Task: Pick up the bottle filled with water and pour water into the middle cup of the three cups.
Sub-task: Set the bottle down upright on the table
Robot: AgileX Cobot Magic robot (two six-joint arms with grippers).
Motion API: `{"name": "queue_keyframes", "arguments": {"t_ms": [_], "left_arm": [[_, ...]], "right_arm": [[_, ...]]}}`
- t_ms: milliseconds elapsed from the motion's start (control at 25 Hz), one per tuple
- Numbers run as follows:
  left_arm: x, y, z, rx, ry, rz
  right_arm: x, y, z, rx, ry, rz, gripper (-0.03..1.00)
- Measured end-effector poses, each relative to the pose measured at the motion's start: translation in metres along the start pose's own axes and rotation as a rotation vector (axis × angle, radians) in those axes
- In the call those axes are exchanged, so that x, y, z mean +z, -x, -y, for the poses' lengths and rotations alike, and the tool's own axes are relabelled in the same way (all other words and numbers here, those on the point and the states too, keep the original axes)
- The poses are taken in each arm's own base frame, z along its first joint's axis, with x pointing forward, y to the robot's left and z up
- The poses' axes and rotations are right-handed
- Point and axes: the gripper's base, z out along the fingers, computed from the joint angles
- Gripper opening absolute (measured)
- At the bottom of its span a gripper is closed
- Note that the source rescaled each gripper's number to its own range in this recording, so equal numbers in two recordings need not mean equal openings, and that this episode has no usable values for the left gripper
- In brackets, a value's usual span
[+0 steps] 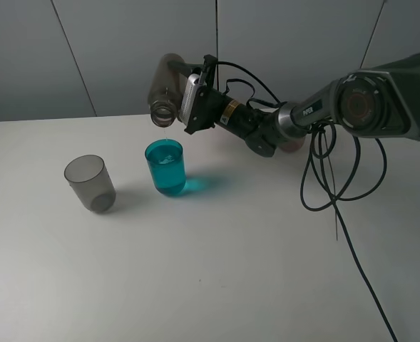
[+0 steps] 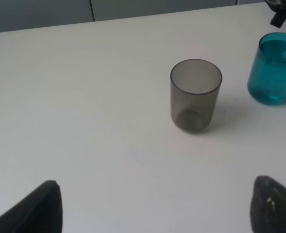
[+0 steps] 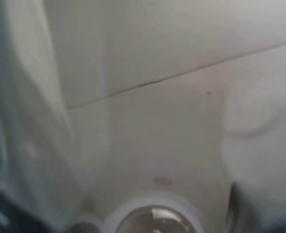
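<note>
The right pincer [image 1: 190, 98] grips the bottle [image 1: 165, 84], tipped mouth-down above the middle cup [image 1: 165, 166], which looks nearly full: more tilt could spill onto the desk [image 1: 217, 271]. One bottle; two cups plain, the grey cup [image 1: 90, 184] to the left, a third I cannot make out; the left pincer [image 2: 155, 208] gapes wide

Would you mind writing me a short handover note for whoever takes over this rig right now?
Left gripper: open, empty, facing the grey cup.
Right gripper: shut on the bottle, which is tipped mouth-down above the middle cup.
Done: the middle cup holds water nearly to the brim.
Left: probably just bring the bottle upright and set it down.
</note>
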Motion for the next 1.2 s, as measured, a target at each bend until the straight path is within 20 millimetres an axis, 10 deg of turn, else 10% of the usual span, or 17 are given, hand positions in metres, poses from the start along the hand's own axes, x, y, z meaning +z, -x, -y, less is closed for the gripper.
{"name": "queue_keyframes", "arguments": {"t_ms": [1200], "left_arm": [[0.000, 0.000, 0.000, 0.000, 0.000, 0.000]], "right_arm": [[0.006, -0.007, 0.013, 0.814, 0.082, -0.197, 0.19]]}}
